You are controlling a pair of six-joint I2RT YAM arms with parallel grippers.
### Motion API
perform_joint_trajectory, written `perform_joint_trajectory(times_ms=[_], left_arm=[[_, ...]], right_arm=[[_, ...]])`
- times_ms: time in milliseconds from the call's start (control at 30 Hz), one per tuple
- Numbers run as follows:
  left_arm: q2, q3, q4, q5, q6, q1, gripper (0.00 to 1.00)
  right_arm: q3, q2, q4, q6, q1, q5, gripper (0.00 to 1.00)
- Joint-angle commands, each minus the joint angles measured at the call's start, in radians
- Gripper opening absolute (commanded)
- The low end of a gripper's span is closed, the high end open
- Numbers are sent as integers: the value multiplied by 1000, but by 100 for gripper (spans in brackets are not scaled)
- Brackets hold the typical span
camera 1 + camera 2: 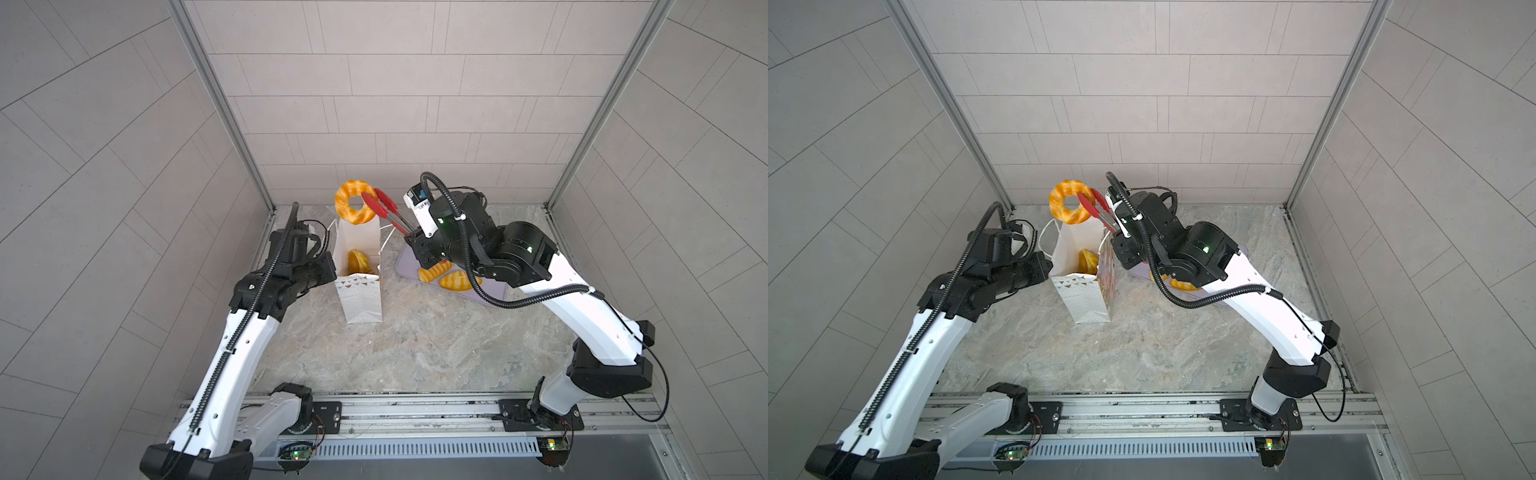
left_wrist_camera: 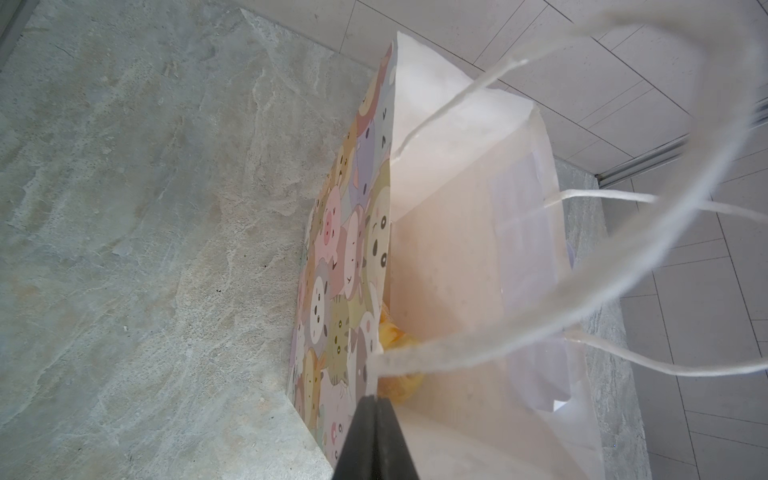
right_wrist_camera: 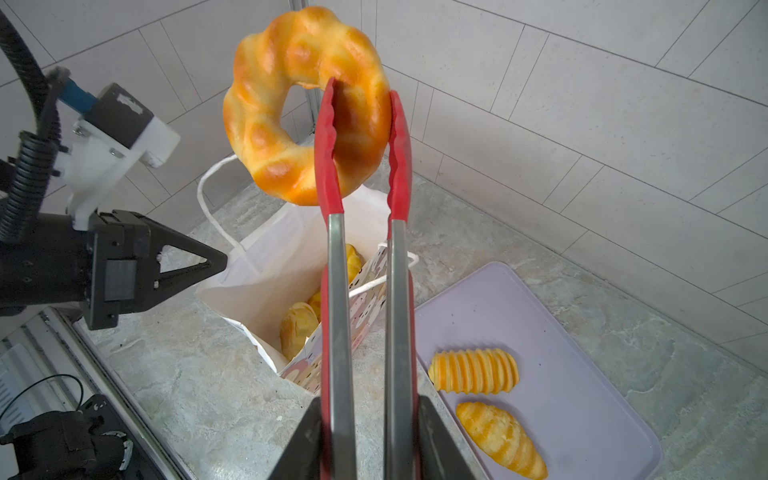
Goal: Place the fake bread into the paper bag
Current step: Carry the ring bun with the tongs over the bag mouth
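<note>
A ring-shaped fake bread (image 1: 341, 204) (image 1: 1055, 203) (image 3: 257, 137) hangs above the open mouth of the white paper bag (image 1: 359, 299) (image 1: 1081, 297) (image 3: 282, 249) (image 2: 449, 249), pinched between the red tips of tongs (image 1: 388, 212) (image 1: 1100, 210) (image 3: 338, 291). My right gripper (image 1: 415, 241) (image 3: 369, 401) is shut on the tongs' steel arms. My left gripper (image 1: 332, 270) (image 1: 1047, 266) (image 2: 376, 401) (image 3: 222, 259) is shut on the bag's left rim. More bread (image 1: 358, 261) (image 3: 297, 328) lies inside the bag.
A lilac tray (image 1: 405, 264) (image 3: 582, 332) lies right of the bag, partly under my right arm. It holds a ridged loaf (image 3: 473, 371) and a striped loaf (image 3: 500, 440). Tiled walls enclose the marble table on three sides.
</note>
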Motion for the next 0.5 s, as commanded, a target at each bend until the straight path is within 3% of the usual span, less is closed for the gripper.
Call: perform_joint_trajectory(times_ms=[0,467], left_arm=[[-21,-3,7,-8,-3,-4,7],[-24,-9,7,-7,-4,-4,7]], right_arm=[[23,9,0,-6,9,36,32],[-70,10,6,0,21,41,32]])
